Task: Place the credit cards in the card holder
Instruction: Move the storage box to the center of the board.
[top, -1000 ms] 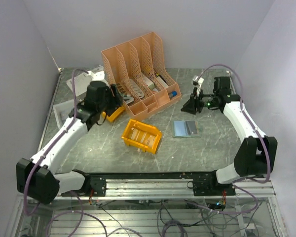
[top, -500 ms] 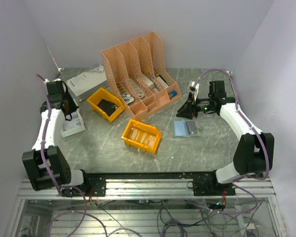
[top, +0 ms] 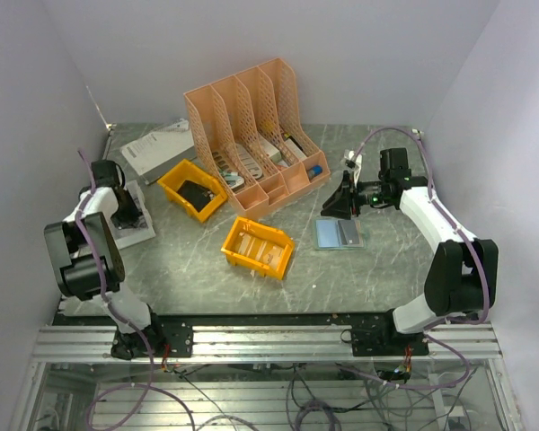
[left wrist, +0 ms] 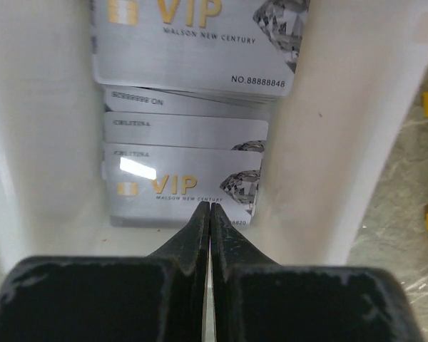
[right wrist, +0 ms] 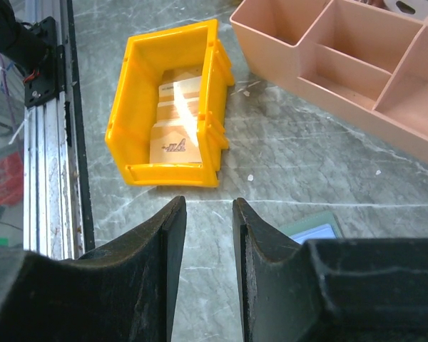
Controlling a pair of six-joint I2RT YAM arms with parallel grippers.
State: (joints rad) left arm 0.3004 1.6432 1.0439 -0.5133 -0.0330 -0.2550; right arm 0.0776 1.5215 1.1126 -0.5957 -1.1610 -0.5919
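Grey marbled worktop [top: 189,269], pale lilac walls [top: 251,36]. Left fingers [left wrist: 197,231] pressed shut, nothing btwn them, tips at near edge of silver VIP credit cards [left wrist: 185,185] stacked in white tray [left wrist: 321,142]. Right fingers [right wrist: 167,235] slightly apart, empty; card holder [right wrist: 315,232] lies just right of the tips, yellow bin [right wrist: 128,135] w/ tan cards [right wrist: 175,139] ahead-left. VIP print legible only in left wrist view

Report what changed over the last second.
The left gripper swung left from the back yellow bin to the white tray; it now sits shut above the silver cards. The right gripper, open, edged nearer the card holder. The near yellow bin and file rack stayed put.
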